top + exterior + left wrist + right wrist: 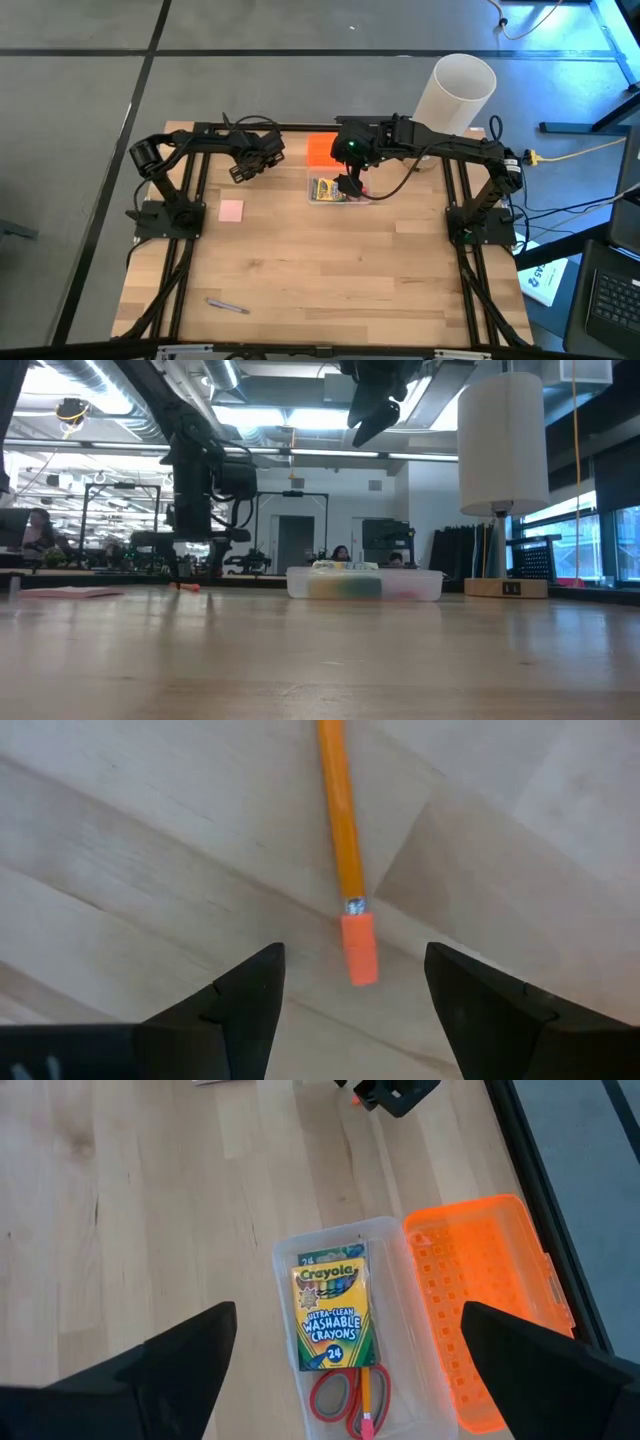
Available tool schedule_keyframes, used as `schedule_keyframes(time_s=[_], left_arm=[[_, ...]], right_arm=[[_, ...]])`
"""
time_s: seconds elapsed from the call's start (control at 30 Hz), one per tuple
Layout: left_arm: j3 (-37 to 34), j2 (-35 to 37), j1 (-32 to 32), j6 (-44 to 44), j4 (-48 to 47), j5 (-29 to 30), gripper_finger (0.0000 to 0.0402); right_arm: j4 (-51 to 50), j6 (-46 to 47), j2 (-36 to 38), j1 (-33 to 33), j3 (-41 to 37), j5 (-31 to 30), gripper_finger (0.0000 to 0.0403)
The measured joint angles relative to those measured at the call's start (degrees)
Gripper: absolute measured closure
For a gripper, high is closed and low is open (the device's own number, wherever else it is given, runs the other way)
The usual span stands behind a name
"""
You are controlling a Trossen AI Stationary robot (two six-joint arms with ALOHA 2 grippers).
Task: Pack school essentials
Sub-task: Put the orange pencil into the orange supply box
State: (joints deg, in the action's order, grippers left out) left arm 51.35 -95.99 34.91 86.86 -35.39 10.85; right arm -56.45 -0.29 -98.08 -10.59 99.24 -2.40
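An orange pencil (340, 810) lies flat on the wooden table near its far left. My left gripper (243, 168) points down over it, open, with its fingers on either side of the pencil's orange eraser end (359, 948) and touching nothing. My right gripper (349, 186) hangs open, well above the clear box (285, 1250). In that box lie the yellow-green crayon box (330, 1312), red-handled scissors (335, 1402) and another pencil (366, 1400). A pink pad (231, 210) and a purple pen (228, 306) lie loose on the table.
The orange lid (490, 1310) lies open beside the clear box, on its far side. A tall white cylinder (455, 95) stands at the table's far right. Black frame rails (180, 260) run along both sides. Bare wood fills the middle and near part.
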Motion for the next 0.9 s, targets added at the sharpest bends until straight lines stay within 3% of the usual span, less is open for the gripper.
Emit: schedule_keyframes(time_s=[0.6,0.9], left_arm=[[0.1,-0.7,0.4,-3.1,0.0,0.3,0.0166],[-0.2,-0.8,0.5,-3.1,-6.1,5.1,0.0166]], right_arm=[[0.1,0.0,0.0,0.0,0.0,0.0,0.0018],[0.1,0.1,0.0,0.0,0.0,0.0,0.0018]])
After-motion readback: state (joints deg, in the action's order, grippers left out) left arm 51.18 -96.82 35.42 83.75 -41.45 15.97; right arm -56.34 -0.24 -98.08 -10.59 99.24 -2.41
